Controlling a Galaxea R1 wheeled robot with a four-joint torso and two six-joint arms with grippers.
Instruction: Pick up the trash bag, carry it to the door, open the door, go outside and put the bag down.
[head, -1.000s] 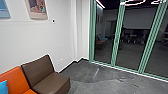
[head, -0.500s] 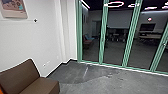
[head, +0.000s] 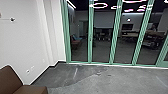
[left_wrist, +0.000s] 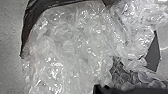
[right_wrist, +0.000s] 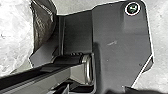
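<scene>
Left wrist view: trash bag (left_wrist: 62, 50), clear crumpled plastic with dark plastic along one edge, bulging close before the left gripper's camera; whether either gripper is clamped, I can't tell. Head view: green-framed glass (head: 102, 45).

White wall (head: 22, 40) meeting green-framed glass panels (head: 102, 40); brown seat (head: 10, 80) at left on grey concrete floor (head: 120, 80); pink-white ring lights (head: 98, 5) overhead.

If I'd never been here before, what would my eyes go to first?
Probably the tall green frames of the glass wall, with pinkish glowing rings showing high in the glass. Up close in the left wrist view, the crinkly clear trash bag shines. A brown chair pokes into the head view's lower left.
</scene>
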